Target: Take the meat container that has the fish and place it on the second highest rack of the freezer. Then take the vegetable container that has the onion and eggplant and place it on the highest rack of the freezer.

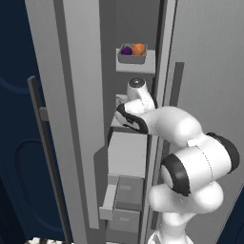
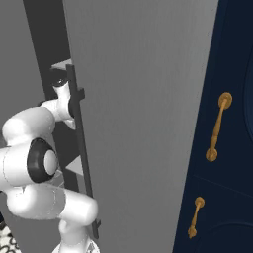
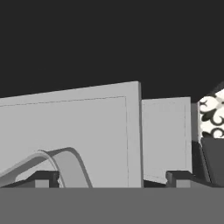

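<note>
Inside the freezer [image 1: 90, 119], gripper [image 3: 113, 178] with jaws spread wide, nothing between its fingertips [image 3: 177, 177].

Silver-grey freezer [image 1: 86, 95], paler grey shelves and drawers inside. Up top, a grey tray [image 1: 132, 58] carrying an orange onion [image 1: 138, 49] and a dark purple eggplant [image 1: 126, 50]. White arm [image 1: 190, 157], black joints. Navy cabinet [image 2: 232, 148] with gold handles [image 2: 217, 127]. Black-and-white floral floor [image 3: 212, 114].
</note>
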{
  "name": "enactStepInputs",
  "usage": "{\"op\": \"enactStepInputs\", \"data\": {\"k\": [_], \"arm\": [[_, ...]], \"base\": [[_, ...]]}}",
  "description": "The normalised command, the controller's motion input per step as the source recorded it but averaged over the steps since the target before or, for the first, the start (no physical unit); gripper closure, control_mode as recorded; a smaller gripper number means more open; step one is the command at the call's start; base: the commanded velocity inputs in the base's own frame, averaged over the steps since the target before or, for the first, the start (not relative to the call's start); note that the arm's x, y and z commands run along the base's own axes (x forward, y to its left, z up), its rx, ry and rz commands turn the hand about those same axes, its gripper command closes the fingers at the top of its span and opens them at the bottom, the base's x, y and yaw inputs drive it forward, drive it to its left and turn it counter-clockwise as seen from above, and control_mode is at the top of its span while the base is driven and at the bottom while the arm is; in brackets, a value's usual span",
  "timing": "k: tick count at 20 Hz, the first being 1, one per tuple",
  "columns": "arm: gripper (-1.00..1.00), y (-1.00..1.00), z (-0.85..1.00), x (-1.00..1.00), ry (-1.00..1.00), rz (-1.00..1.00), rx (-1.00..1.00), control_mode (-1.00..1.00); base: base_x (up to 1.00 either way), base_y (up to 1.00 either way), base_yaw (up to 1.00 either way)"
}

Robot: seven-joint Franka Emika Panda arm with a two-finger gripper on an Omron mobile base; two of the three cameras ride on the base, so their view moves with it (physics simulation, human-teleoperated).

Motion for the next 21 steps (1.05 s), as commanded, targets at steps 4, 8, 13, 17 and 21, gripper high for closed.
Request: {"op": "enactStepInputs", "data": {"k": [4, 8, 13, 17, 21], "arm": [[-1.0, 0.0, 0.22, -1.0, -0.17, 0.0, 0.0, -1.0], [-1.0, 0.13, 0.49, -1.0, -0.05, 0.0, 0.01, -1.0], [-1.0, 0.34, 0.64, -1.0, 0.03, 0.0, 0.0, -1.0], [-1.0, 0.12, 0.85, -1.0, 0.06, 0.0, 0.05, -1.0], [-1.0, -0.05, 0.82, -1.0, -0.48, -0.03, -0.04, -1.0]], "base": [[0.0, 0.0, 0.0], [0.0, 0.0, 0.0], [0.0, 0.0, 0.0], [0.0, 0.0, 0.0], [0.0, 0.0, 0.0]]}}
